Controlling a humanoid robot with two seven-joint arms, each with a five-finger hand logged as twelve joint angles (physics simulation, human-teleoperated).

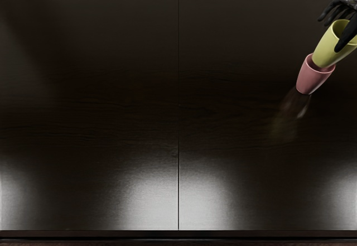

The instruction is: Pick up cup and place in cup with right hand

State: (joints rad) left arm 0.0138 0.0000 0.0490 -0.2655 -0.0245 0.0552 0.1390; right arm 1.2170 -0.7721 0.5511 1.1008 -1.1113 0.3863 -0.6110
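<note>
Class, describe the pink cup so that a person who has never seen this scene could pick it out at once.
On the dark table, look toward the upper right of the picture. Two cups overlap there; it is the lower, pink one, unlike the larger-looking yellow-green cup above it.

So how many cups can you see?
2. The pink cup is on the table, over to the right. The yellow-green cup is by the right hand, its bottom overlapping the pink one's mouth.

Soft white glare (203, 201) pools low on the dim table (89, 90).
</note>
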